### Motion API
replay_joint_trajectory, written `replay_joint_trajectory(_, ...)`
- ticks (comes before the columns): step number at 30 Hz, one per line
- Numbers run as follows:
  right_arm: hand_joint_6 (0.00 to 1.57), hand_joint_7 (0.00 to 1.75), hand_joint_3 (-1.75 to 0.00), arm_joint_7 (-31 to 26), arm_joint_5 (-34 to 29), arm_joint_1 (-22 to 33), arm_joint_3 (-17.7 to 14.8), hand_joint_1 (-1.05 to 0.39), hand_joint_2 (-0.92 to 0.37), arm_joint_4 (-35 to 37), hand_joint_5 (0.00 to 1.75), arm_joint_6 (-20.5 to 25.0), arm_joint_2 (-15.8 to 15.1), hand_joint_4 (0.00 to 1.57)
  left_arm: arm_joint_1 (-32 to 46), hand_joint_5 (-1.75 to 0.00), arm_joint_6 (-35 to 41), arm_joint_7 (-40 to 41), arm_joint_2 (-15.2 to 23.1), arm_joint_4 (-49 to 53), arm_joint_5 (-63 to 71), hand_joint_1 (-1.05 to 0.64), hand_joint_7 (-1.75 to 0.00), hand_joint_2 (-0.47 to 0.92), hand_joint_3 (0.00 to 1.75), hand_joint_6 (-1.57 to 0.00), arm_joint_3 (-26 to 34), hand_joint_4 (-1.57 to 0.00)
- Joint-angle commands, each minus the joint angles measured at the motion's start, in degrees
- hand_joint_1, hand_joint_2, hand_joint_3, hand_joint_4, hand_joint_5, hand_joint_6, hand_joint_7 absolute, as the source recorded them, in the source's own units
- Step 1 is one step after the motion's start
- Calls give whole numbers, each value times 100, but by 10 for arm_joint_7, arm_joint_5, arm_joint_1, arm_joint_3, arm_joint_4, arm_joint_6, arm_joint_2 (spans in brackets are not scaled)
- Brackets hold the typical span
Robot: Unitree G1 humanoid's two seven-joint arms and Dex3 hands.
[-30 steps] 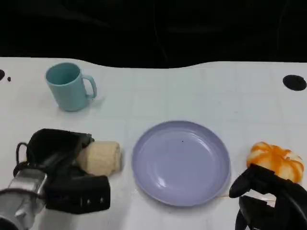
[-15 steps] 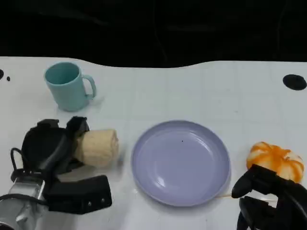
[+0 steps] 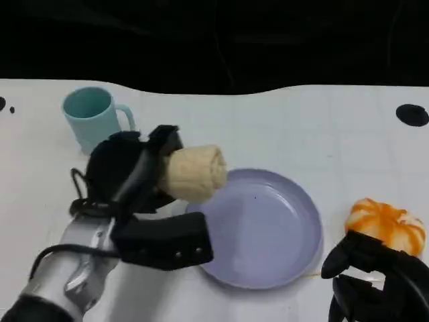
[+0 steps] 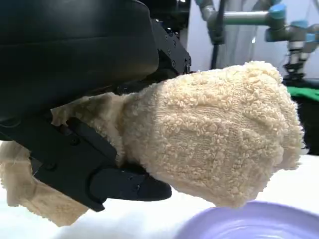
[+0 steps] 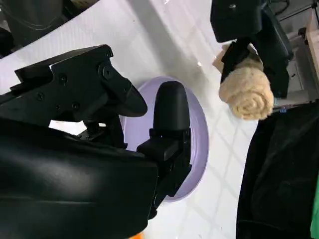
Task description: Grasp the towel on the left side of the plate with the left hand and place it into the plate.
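Your left hand point(image 3: 131, 174) grips the rolled beige towel point(image 3: 194, 173), lifted clear of the bench point(image 3: 268, 127) and hanging over the left rim of the lavender plate point(image 3: 268, 231). Your right hand point(image 3: 372, 278) rests empty, fingers apart, at the near right corner beside an orange pumpkin point(image 3: 387, 223).

You've got a white table point(image 3: 281, 127) with a faint grid on it and a wavy far edge, and everything behind it is just black. The left wrist view catches grey-and-blue robot arms point(image 4: 259, 17) against a pale wall.
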Motion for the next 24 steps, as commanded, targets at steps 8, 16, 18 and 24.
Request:
replay_joint_trajectory(8, 48, 163, -108, 8, 9, 4, -17, -5, -73, -4, 175, 0, -19, 65, -53, -175, 24, -121, -72, 1, -8, -26, -161, 61, 70, -68, -40, -88)
replay_joint_trajectory(16, 47, 164, -105, 10, 20, 10, -20, -6, -75, -11, 175, 5, -19, 64, -77, -168, 27, -169, -97, 32, -8, -27, -73, 88, 16, -90, -67, -77)
replay_joint_trajectory(18, 47, 165, -105, 8, 16, 10, -17, -6, -75, -13, 175, 6, -21, 64, -80, -151, 34, -197, -98, 32, -13, -29, -57, 91, 10, -92, -70, -73)
replay_joint_trajectory(24, 47, 165, -106, 6, 10, 9, -13, -6, -75, -15, 175, 5, -21, 65, -74, -52, 60, -264, -81, -9, 0, -47, -3, 92, 8, -51, -84, -46)
